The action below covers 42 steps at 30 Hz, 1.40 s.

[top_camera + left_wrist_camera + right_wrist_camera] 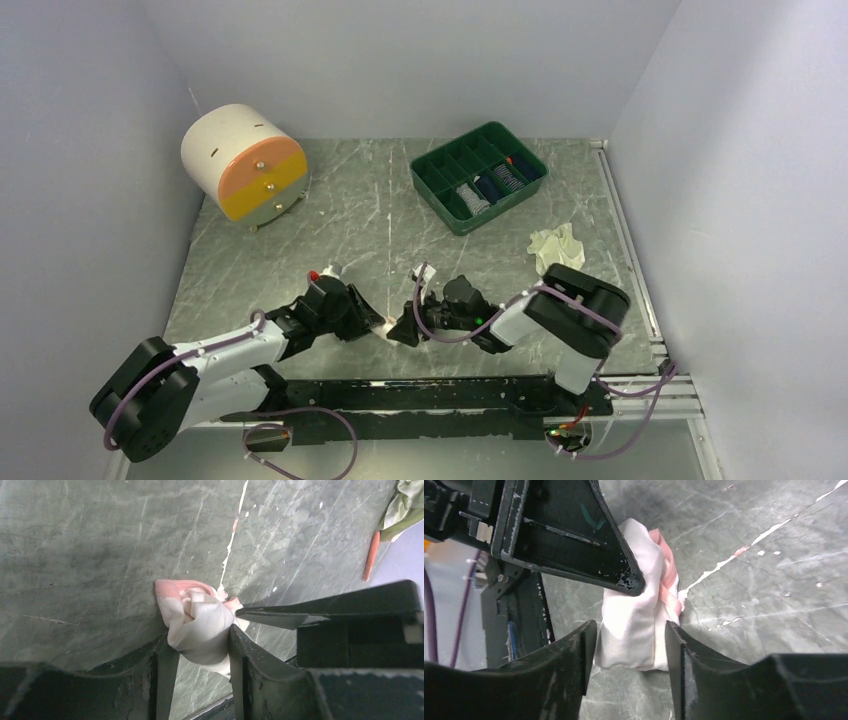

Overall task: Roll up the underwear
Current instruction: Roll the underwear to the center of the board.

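Observation:
The white-and-pink underwear [200, 622] lies bunched into a small roll on the marble table, near the front middle [386, 324]. My left gripper [198, 636] is shut on it, and the cloth bulges between both fingers. My right gripper [630, 626] faces it from the other side. Its jaws stand open around the roll [636, 625], with a thin gap at the left finger. One left finger [589, 555] presses on the roll's top. The cream-white underwear [556, 245] lies crumpled at the right, apart from both grippers [372, 318] [402, 328].
A green divided tray [440, 195] with small items stands at the back right. A white cylinder with orange and yellow drawer fronts [243, 160] stands at the back left. Grey walls close in three sides, and a metal rail [625, 240] runs along the right edge.

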Each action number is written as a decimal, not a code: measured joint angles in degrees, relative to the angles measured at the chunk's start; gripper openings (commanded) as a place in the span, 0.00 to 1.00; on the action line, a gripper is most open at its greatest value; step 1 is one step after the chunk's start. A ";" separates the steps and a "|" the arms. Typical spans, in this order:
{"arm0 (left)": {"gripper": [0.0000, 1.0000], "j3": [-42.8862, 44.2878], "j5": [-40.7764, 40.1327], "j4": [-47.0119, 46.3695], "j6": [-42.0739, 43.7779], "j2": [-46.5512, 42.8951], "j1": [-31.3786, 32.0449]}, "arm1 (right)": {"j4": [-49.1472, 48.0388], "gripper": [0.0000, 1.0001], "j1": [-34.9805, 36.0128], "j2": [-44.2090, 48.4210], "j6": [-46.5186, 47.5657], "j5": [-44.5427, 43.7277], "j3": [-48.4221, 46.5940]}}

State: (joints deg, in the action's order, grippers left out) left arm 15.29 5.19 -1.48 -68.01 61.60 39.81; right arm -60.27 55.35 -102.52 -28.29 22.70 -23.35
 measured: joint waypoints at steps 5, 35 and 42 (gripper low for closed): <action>0.46 0.17 -0.02 0.24 0.00 0.11 0.00 | 17.94 0.60 2.25 11.10 10.95 -6.84 -3.17; 0.70 1.29 0.35 0.55 -0.07 0.44 0.02 | 25.22 0.12 20.57 6.71 29.20 -40.41 -10.10; 0.70 1.11 0.39 -1.05 0.52 -0.35 -0.04 | 12.13 0.13 7.80 7.04 17.97 -18.12 -2.95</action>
State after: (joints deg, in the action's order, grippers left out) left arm 16.40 5.58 -2.52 -67.48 61.25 39.77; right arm -48.14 63.16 -95.48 -10.33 4.58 -26.30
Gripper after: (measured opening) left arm 0.734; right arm 0.150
